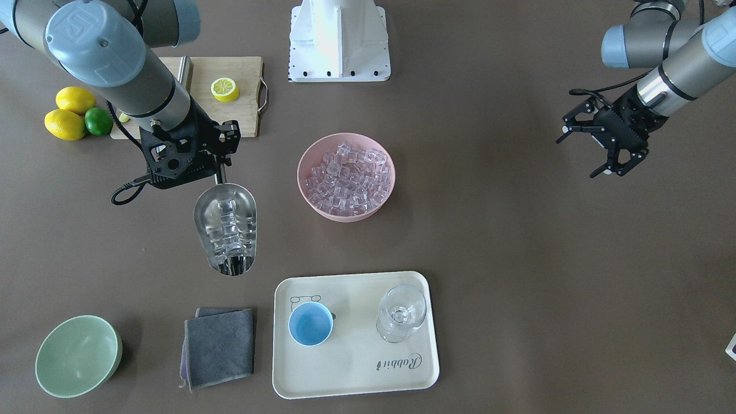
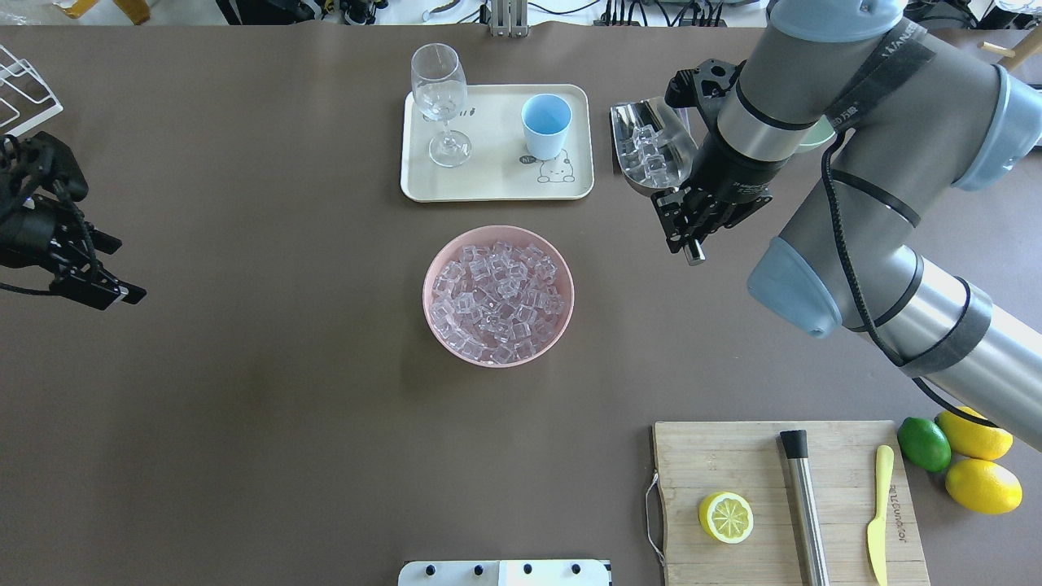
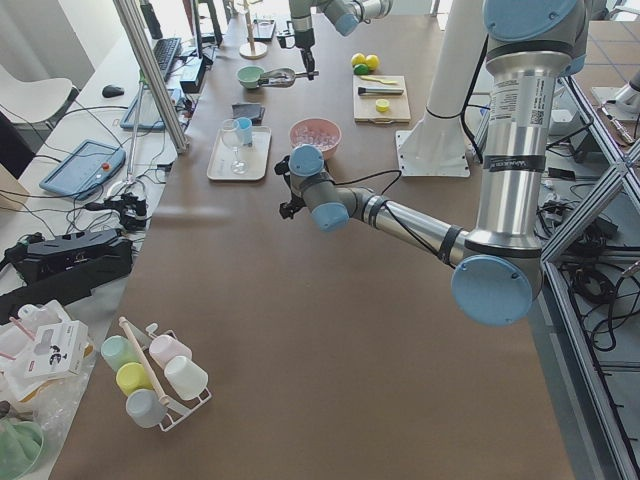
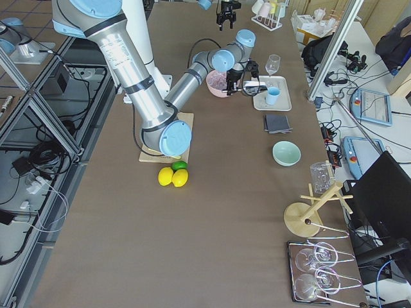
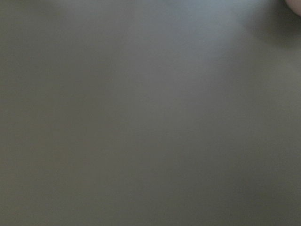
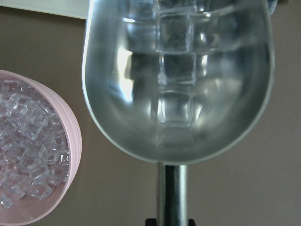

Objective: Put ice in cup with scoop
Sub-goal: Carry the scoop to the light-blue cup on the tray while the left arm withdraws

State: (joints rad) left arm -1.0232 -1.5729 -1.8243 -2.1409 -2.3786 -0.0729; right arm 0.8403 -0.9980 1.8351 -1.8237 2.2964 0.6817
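Brown tabletop (image 1: 517, 259): your right gripper (image 1: 222, 165) clamps the scoop (image 1: 244, 210) by its handle, trough up so the ice (image 1: 229, 230) cannot spill, near the cup (image 1: 310, 324) on its tray (image 1: 356, 368); left gripper (image 1: 577, 156) hangs spread, well apart.

Blurred brown table (image 5: 141, 122); a pale edge (image 5: 296, 2), perhaps pink, top right.
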